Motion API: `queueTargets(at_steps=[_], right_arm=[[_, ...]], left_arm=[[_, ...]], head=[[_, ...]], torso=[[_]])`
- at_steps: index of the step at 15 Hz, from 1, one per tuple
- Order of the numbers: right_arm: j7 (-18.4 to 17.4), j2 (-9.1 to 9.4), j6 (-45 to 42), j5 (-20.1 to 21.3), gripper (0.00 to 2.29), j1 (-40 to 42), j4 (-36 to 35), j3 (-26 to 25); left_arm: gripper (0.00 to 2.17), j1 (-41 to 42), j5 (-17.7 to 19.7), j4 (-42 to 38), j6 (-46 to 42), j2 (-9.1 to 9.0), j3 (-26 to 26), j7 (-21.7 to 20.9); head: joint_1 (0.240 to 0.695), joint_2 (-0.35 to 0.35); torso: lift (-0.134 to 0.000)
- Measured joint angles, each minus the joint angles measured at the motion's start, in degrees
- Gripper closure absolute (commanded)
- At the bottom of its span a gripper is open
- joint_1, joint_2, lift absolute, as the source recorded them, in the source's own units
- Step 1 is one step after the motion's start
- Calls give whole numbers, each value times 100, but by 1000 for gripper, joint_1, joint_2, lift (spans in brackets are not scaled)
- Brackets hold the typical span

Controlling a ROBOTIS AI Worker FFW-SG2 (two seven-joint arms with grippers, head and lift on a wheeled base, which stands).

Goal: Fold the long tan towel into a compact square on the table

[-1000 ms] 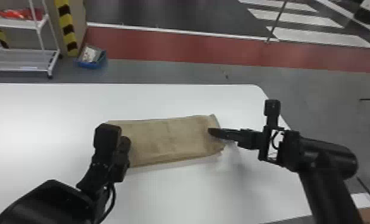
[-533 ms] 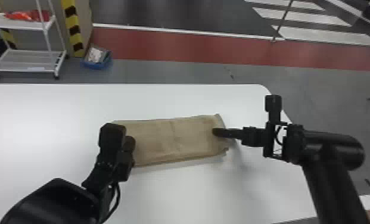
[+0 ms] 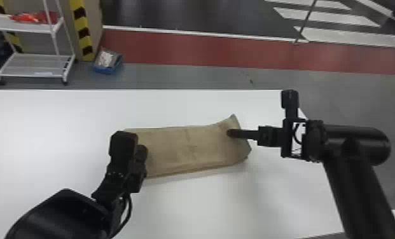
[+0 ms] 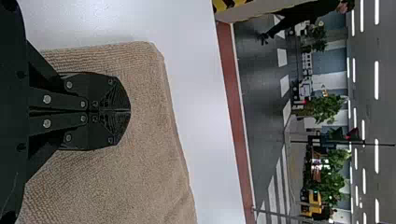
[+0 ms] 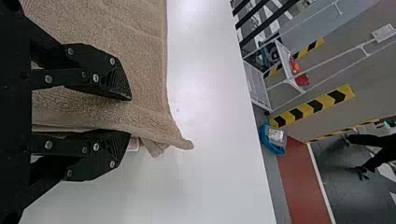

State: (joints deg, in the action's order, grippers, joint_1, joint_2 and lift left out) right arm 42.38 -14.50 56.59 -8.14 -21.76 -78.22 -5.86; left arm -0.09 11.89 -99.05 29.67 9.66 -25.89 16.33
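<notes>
**Partly folded, short of square**

In the head view, see the towel (image 3: 190,149) lying oblong on the tabletop (image 3: 212,203), probably narrowed already, with shortening left to do. In the left wrist view, note the left hand (image 4: 130,110), closed on itself over one end. In the right wrist view, find the right hand (image 5: 130,116), partly closed around the opposite end's edge.

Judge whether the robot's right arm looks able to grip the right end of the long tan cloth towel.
Probably yes: the right gripper has its black fingers partly closed, with an edge of the towel between them.
</notes>
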Motion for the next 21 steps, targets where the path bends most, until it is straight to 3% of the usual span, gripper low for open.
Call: queueTargets(at_steps=[2,3,7,13,21], right_arm=[[-19,0,174,13,296,-48,20,48],[-34,3,308,63,242,-39,-8,76],[-28,1,738,408,238,-90,-109,177],[-17,38,1297,862,255,-667,-29,787],[279,140,1953,1527,255,-1038,253,1125]], left_arm=[[2142,11,5,-1,45,2,4,2],[2142,17,15,-5,120,2,4,2],[2142,21,23,-16,195,1,-25,2],[2142,37,23,-21,195,8,-20,2],[2142,55,22,-71,229,27,13,2]], head=[[695,-165],[695,-165],[695,-176],[695,-158],[695,-151]], torso=[[-125],[-125],[-125],[-125],[-125]])
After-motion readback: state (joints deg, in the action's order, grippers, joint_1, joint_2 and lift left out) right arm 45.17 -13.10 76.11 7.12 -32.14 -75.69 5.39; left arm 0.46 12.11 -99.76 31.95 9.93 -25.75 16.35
